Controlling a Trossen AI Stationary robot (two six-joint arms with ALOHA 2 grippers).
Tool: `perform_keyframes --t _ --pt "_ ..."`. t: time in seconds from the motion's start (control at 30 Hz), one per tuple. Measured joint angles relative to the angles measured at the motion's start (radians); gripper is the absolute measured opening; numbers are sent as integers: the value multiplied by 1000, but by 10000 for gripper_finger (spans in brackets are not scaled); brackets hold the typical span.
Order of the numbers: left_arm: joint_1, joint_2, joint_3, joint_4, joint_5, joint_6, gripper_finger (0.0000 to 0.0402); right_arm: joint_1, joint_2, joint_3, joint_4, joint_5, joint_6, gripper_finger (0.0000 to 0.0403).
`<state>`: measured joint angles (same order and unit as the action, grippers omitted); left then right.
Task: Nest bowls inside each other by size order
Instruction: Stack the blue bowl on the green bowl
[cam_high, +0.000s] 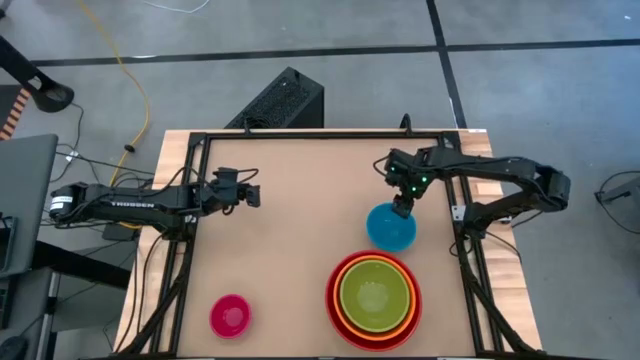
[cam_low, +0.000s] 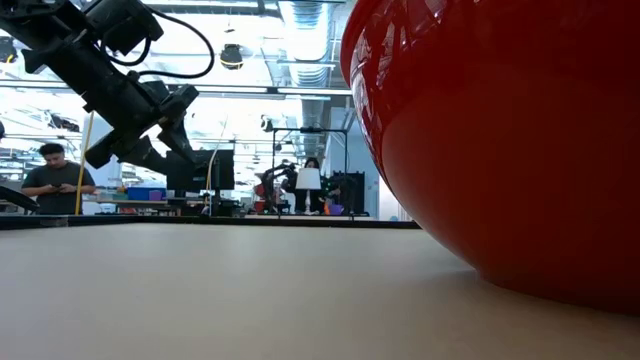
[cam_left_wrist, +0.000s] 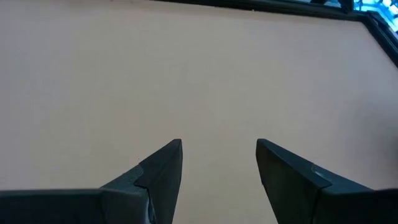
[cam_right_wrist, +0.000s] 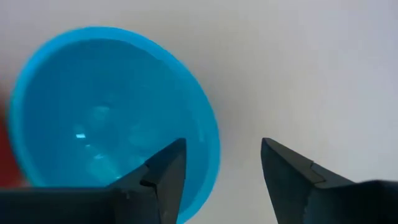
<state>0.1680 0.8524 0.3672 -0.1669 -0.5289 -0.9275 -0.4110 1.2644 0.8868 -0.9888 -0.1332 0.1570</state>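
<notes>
Right gripper (cam_high: 404, 207) is held open astride blue bowl (cam_high: 391, 227) rim; left gripper (cam_high: 252, 190) is parked open.

Tan tabletop (cam_high: 290, 240), bare surface, bounded by black metal frame (cam_high: 320, 134). Grey floor (cam_high: 540, 90) around table, dark seam lines crossing it. Black perforated box (cam_high: 279, 101) on floor just beyond table's far edge. Yellow cable (cam_high: 128, 75) trailing across floor at far left. Grey panel (cam_high: 25, 200) at left edge. Low view: room behind table, ceiling lights, person in dark shirt (cam_low: 55, 180) standing at left, monitor (cam_low: 205, 170) near centre, second person (cam_low: 310, 180) farther back.
</notes>
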Motion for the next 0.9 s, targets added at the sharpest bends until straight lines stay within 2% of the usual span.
perform_keyframes --t 0.4,0.53,0.67,0.9 --pt "0 0 0 0 3 -63 194 6 0 -162 157 -5 22 214" --pt "0 0 0 0 24 -65 194 5 0 -190 219 -31 57 202" --pt "0 0 0 0 41 -65 194 5 0 -200 240 -41 80 162" --pt "0 0 0 0 45 -65 194 5 0 -200 243 -60 105 45"
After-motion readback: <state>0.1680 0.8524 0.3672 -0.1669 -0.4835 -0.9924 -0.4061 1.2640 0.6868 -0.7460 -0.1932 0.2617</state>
